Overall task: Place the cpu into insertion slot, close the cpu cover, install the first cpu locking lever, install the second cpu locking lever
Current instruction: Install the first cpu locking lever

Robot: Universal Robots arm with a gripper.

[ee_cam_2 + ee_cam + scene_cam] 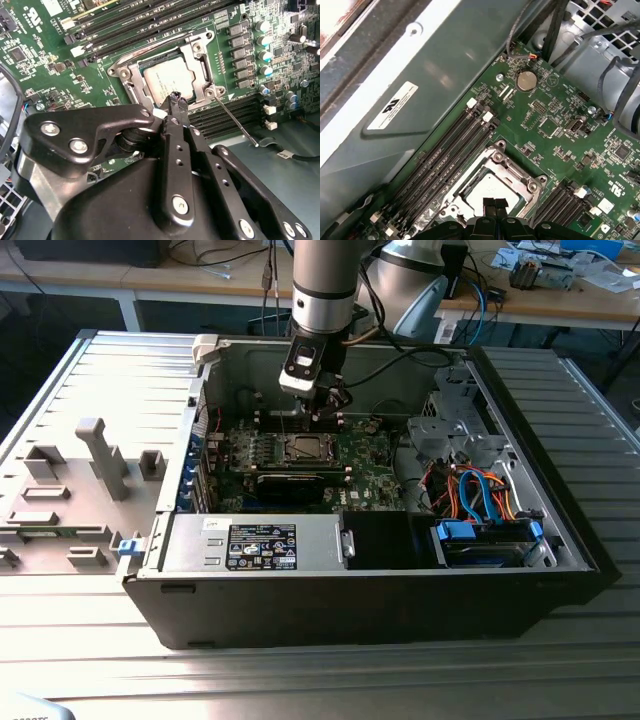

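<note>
The cpu (167,82) lies in the insertion slot (305,448) on the green board, its pale metal top showing through the window of the cpu cover (200,60). The silver cover lies flat over the chip (490,187), with its frame (520,176) around it. A thin metal locking lever (236,121) sticks out from one socket corner, its free end over the board's edge. My gripper (177,102) hovers just above the socket's edge, fingertips (490,204) pressed together and shut on nothing. In the exterior view the gripper (322,412) hangs just behind the socket.
Black memory slots (445,150) run along one side of the socket, with several capacitors (262,42) on another. The grey case wall (420,90) stands close behind. A silver-grey power supply (260,543) and blue drive cage (485,540) fill the case front.
</note>
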